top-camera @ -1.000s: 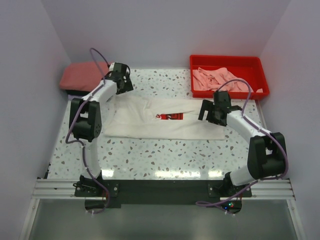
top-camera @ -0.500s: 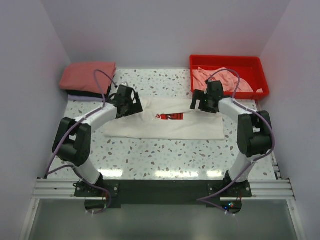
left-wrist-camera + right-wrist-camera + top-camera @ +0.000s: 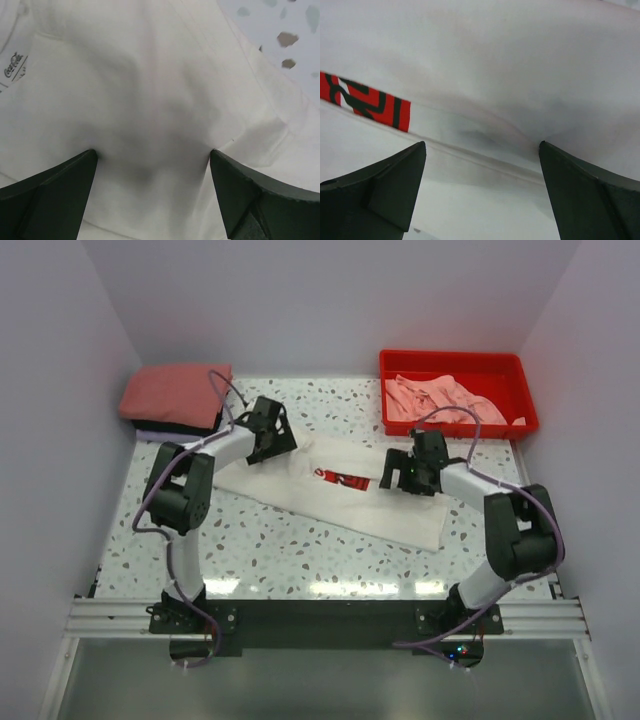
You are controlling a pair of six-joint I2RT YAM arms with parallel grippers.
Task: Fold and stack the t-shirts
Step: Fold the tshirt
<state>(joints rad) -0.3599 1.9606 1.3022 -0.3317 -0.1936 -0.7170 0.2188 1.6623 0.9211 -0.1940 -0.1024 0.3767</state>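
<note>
White t-shirt (image 3: 340,502) noted folded into a long strip on the speckled table (image 3: 300,550), mid-field, laid on a slant from upper left to lower right in the top view. The red logo print (image 3: 342,478) is seen facing up near the garment's middle. The cloth is rumpled at the two places where the arms meet it. The left gripper (image 3: 272,435) is set down on the shirt's upper left end. In the left wrist view its fingers (image 3: 55,195) are seen spread wide, with white fabric puckered into a shallow hollow between them and nothing pinched. A small printed neck label (image 3: 14,65) is caught at the left edge of that view, and bare table is seen past the hem at upper right. The right gripper (image 3: 400,472) is placed on the shirt just to the right of the print. Its fingers (image 3: 590,195) are likewise parted, with a soft crease of cloth lying between them and a strip of the red print to their left. Pink t-shirts (image 3: 440,400) are heaped loosely in the red tray (image 3: 455,362) at the far right corner, apart from the white one. A folded salmon-red t-shirt (image 3: 172,390) is recorded at the far left corner, resting on a black t-shirt (image 3: 165,426), near the left gripper but not touching it.
</note>
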